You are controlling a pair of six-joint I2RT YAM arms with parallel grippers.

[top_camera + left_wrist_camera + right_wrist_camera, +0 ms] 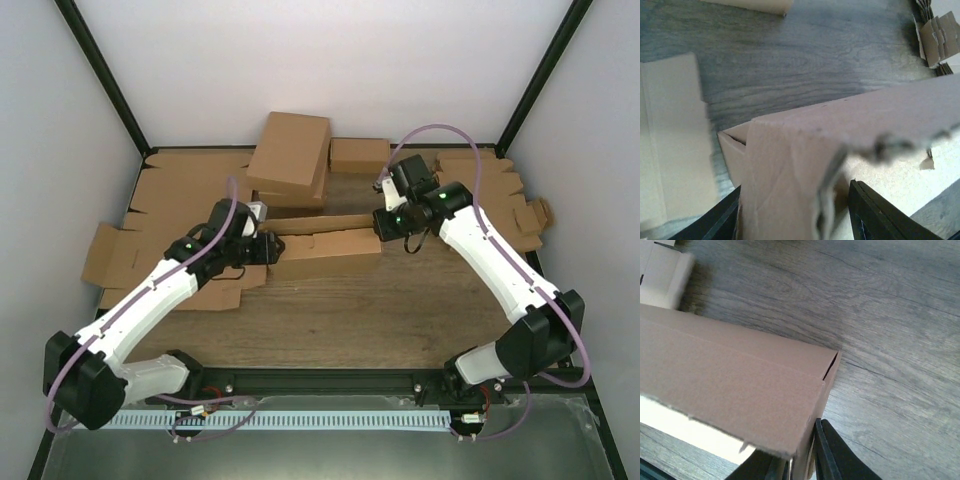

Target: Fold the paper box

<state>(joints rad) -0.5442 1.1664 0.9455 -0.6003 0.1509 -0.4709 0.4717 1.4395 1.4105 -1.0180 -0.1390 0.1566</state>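
Observation:
The paper box [330, 250] lies across the middle of the table as a long, shallow brown shape with its back panel raised. My left gripper [262, 245] is at its left end. In the left wrist view my left gripper [795, 190] straddles a bent, blurred end flap of the paper box [790, 165]; the left finger lies against the card and a dark gap shows before the right finger [875, 215]. My right gripper [385, 225] is at the right end. In the right wrist view my right gripper [799, 447] straddles the thin end wall of the paper box [730, 385].
A stack of folded boxes [290, 160] and a small box [358, 155] stand at the back. Flat cardboard blanks cover the left side [170, 190] and the back right [490, 190]. One blank [670, 140] lies close to the box's left end.

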